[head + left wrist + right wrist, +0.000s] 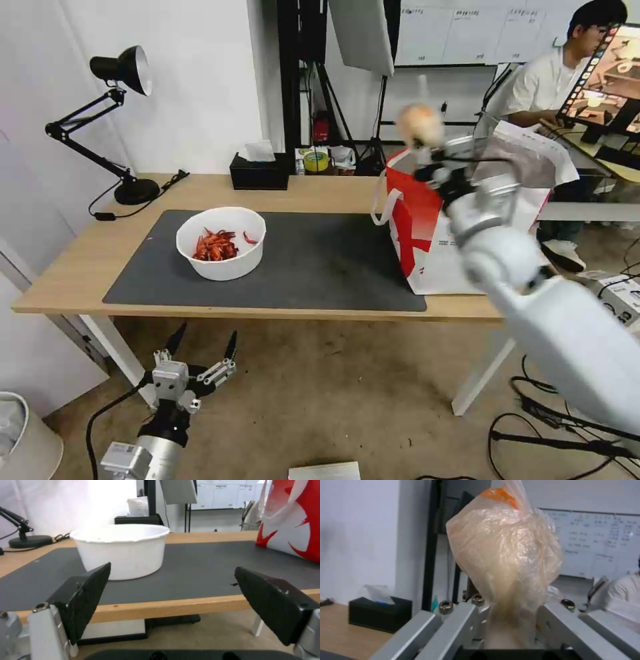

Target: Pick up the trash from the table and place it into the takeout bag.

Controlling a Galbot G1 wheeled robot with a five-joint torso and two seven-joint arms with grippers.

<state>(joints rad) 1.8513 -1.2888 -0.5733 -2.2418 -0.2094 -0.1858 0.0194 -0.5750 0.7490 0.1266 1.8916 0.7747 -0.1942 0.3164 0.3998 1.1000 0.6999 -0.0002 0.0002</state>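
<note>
The left gripper point(203, 341) hung low before the tabletop's point(60, 280) near edge, released, its fingers point(90, 592) spread wide and grasping nothing. Beyond it, on the dark grey mat point(320, 267), sat the white bowl point(221, 243) of red crayfish shells. Further right, the takeout bag point(427, 240) stood upright at the mat's right end. Above the bag's open top, the right gripper point(427, 157) was clenched on the beige plastic-wrapped ball point(506, 555), holding it aloft.

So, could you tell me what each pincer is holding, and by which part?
Right pincer grips the beige plastic-wrapped ball by its lower end; left pincer holds nothing.
</note>
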